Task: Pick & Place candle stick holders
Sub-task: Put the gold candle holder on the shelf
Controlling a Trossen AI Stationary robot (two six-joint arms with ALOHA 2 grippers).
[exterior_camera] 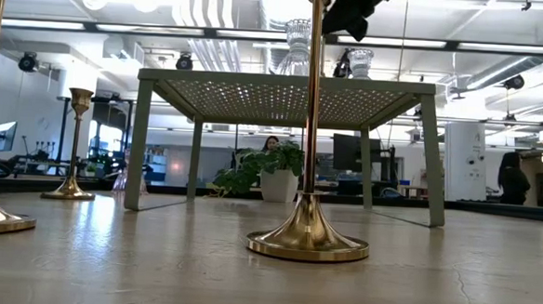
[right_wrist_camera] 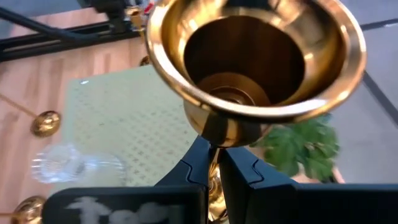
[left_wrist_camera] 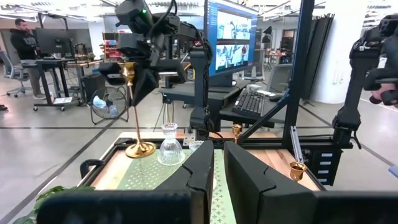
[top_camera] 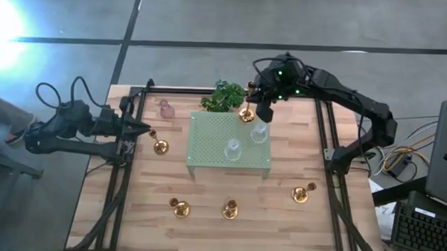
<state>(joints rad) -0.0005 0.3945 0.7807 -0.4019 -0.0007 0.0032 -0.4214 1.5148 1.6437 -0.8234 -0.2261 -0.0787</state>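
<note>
Overhead, right fingers (top_camera: 263,106) pinching slim brass candle stick holder (top_camera: 247,114) over edge of perforated green stand (top_camera: 208,132), left fingers (top_camera: 143,130) narrow, empty.

Open workshop hall beyond the wooden worktop (top_camera: 212,229). Grey polished floor (top_camera: 212,21) crossed by dark lines, bright glare at one corner. White ceiling pipes (exterior_camera: 214,9) and strip lights overhead. Desks (left_wrist_camera: 53,65) with a standing person (left_wrist_camera: 25,40) far off, a floor fan (left_wrist_camera: 102,106), a large lit monitor (left_wrist_camera: 230,34), a keyboard (left_wrist_camera: 255,102), and black frame posts (left_wrist_camera: 298,74).
</note>
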